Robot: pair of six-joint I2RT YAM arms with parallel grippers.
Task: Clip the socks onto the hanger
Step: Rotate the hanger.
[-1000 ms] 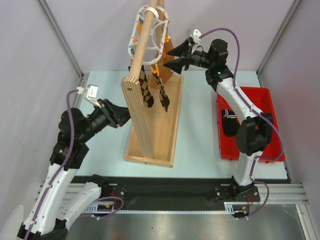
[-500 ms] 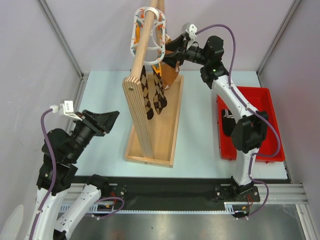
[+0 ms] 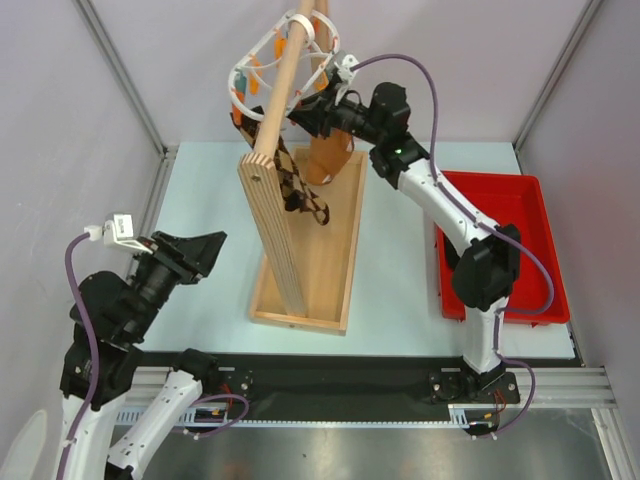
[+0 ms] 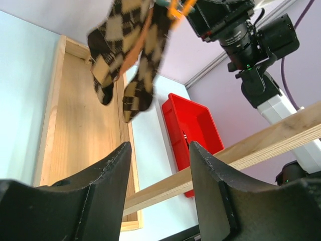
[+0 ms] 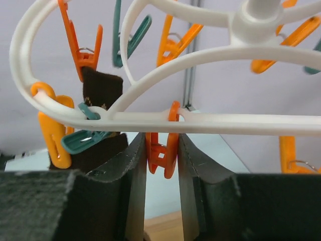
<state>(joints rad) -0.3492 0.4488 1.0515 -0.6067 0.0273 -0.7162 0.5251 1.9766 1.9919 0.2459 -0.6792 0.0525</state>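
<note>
Pole (image 3: 285, 75) crosses hanger (image 5: 241, 123) — right gripper (image 5: 161, 143) pinching orange peg (image 5: 163, 160)

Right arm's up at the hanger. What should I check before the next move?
1. Is the right gripper shut on the orange peg: ok.
2. That peg free of fabric: ok.
3. Both argyle socks clipped to the hanger: ok.
4. Is the left gripper holding a sock to clip: not ok, open and empty.
5. Hanger hanging level: not ok, tilted.
6. More socks in the red bin: cannot tell, the right arm covers part of it.
</note>
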